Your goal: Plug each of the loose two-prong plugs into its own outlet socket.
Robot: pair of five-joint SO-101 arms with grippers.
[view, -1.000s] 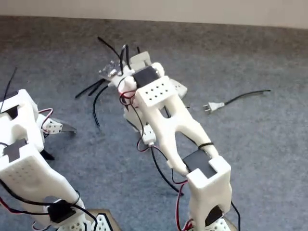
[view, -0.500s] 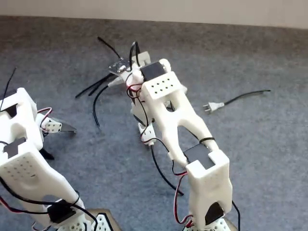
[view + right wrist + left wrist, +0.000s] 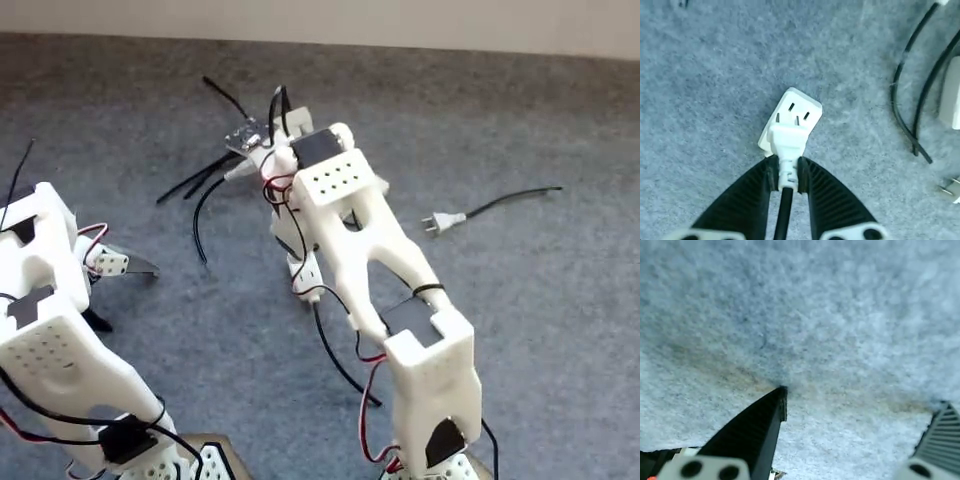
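My right gripper [image 3: 786, 172] is shut on a white two-prong plug [image 3: 786, 142] with a black cord. The plug's prongs rest against the face of a white outlet socket [image 3: 800, 107] lying on the grey carpet, just short of its two slots. In the high view the right arm [image 3: 340, 200] stretches over that spot but leaves the socket in view. A second loose white plug [image 3: 440, 222] with a black cord lies on the carpet right of this arm. My left gripper [image 3: 855, 415] rests open on bare carpet at the left [image 3: 125, 265], holding nothing.
Black cords [image 3: 910, 100] run beside the socket, with another white outlet piece [image 3: 952, 95] and a plug's prongs [image 3: 951, 189] at the right wrist view's edge. More black cords [image 3: 200, 180] fan out left of the right arm.
The right arm swung a little to the right and farther out a second ago, covering most of the other outlet piece; it is still moving slowly. The left arm has not moved.
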